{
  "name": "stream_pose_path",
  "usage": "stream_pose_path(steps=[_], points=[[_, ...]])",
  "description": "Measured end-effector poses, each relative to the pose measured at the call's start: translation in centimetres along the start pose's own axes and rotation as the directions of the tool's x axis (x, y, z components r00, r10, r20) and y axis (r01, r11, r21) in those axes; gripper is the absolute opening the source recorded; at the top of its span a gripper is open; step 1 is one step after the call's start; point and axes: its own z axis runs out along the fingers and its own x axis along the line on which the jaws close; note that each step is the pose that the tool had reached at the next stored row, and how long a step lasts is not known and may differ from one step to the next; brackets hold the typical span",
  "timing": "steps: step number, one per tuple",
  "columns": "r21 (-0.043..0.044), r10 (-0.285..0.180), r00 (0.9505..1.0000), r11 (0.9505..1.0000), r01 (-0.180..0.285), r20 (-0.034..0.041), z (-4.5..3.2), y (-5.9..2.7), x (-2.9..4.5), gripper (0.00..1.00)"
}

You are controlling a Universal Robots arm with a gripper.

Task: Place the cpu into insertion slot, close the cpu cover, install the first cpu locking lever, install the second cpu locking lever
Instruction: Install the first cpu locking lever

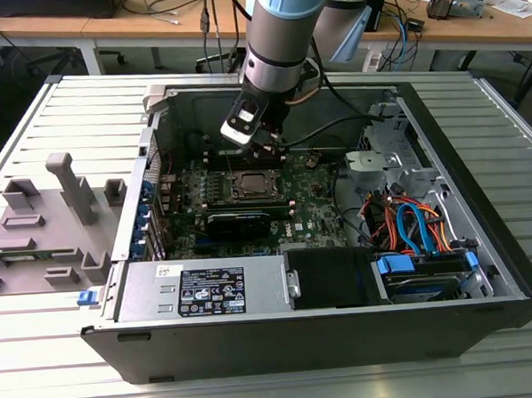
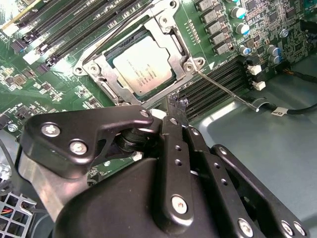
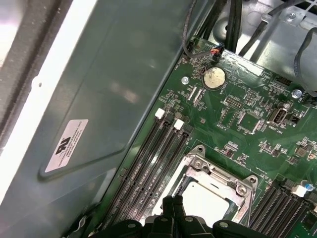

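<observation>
The cpu (image 2: 143, 67) lies flat in the insertion slot (image 1: 247, 184) on the green board, its silver top facing up. The cpu cover (image 2: 173, 42) is down around it as a silver frame, also seen in the first wrist view as the cpu cover (image 3: 218, 173). A thin metal locking lever (image 2: 228, 88) sticks out from one socket corner across the black memory slots. My gripper (image 2: 177, 103) hangs just off the socket's edge near that lever, fingers together and holding nothing; the exterior view shows the gripper (image 1: 268, 145) at the socket's far side.
The board sits in an open computer case (image 1: 480, 197) with tall walls. Black memory slots (image 3: 148, 163) flank the socket. Cables and a drive bay (image 1: 411, 236) fill the exterior view's right. A grey fixture (image 1: 44, 219) stands on the table at the exterior view's left.
</observation>
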Motion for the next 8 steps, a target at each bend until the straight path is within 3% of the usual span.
stream_pose_path(steps=[8], points=[[-0.0027, -0.007, 1.0, 1.0, 0.007, -0.0067, 0.0, 0.0, 0.0, 0.11]])
